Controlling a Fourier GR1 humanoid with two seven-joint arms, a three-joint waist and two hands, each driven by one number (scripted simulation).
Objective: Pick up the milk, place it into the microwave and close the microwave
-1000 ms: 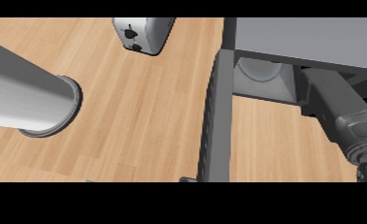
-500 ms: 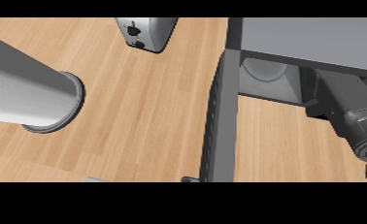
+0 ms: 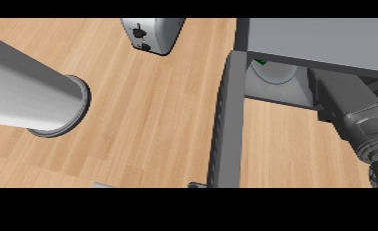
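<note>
Microwave (image 3: 317, 40) fills the upper right, its door (image 3: 225, 125) swung open and seen edge-on, running down the middle of the counter (image 3: 155, 115). Against the earlier frames the view has crept a little — the door edge sits slightly further right and the grey cylinder, left of the door, shows more of its length. Inside the microwave, just right of the door's top, a small green patch (image 3: 269, 70) shows by the pale turntable plate; this patch looks to be the milk, but most of it is hidden by the microwave's roof and the right arm (image 3: 351, 110). That arm reaches in from the lower right of the microwave, and its robot hand is hidden inside, so I cannot tell its state. The left robot hand is out of view. A toaster (image 3: 151, 35) stands left of the microwave.
</note>
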